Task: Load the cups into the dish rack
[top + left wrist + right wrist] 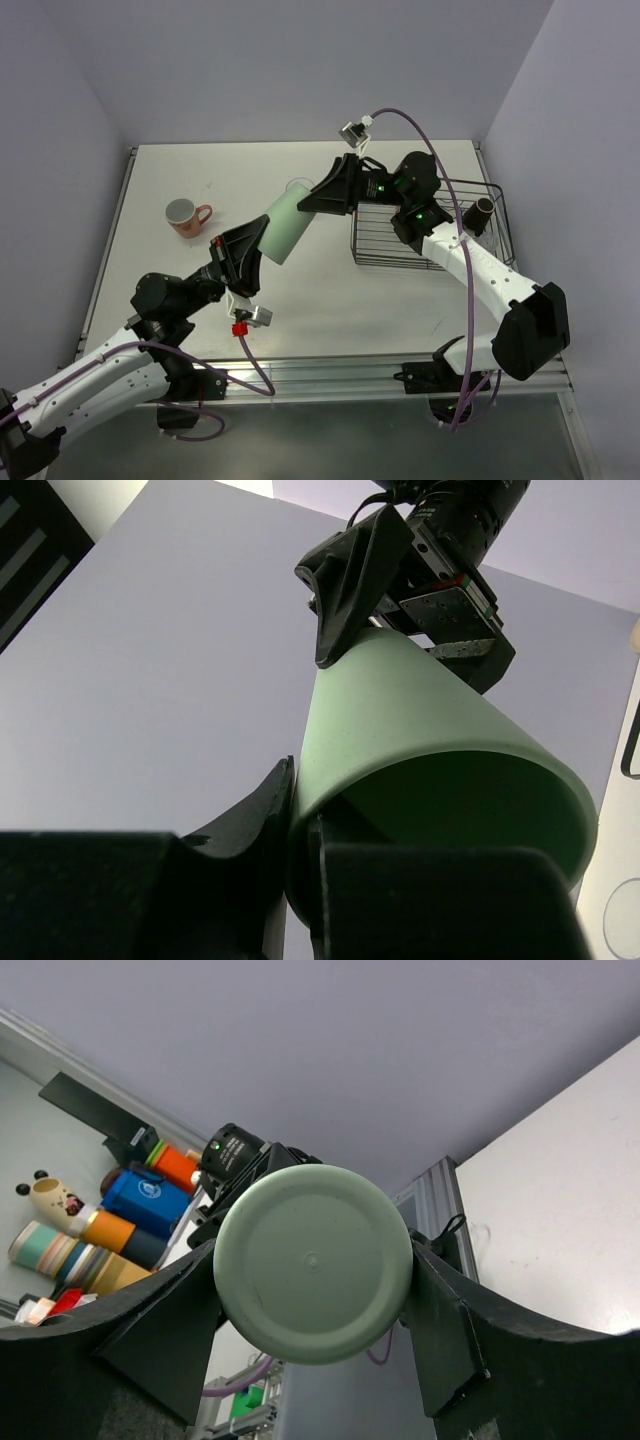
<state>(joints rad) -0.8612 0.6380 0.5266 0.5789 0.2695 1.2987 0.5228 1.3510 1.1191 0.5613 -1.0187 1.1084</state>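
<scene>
The green tumbler (pixel 285 228) hangs tilted in the air over the table's middle, held between both grippers. My left gripper (pixel 255 250) is shut on its rim, one finger inside and one outside (pixel 300 830). My right gripper (pixel 314 200) is shut on its base end (pixel 312 1260), a finger against each side. The black wire dish rack (pixel 400 264) stands at the right with a small dark brown cup (pixel 483 210) in its far corner. A pinkish mug (pixel 183 215) stands upright at the left. A clear glass (pixel 298 186) shows faintly behind the right gripper. The other cups are out of view.
The table's rails run along the left (pixel 110 230) and near (pixel 400 365) edges. The right arm (pixel 480 275) reaches across the rack's near side. Coloured containers (pixel 140 1200) stand on a shelf off the table.
</scene>
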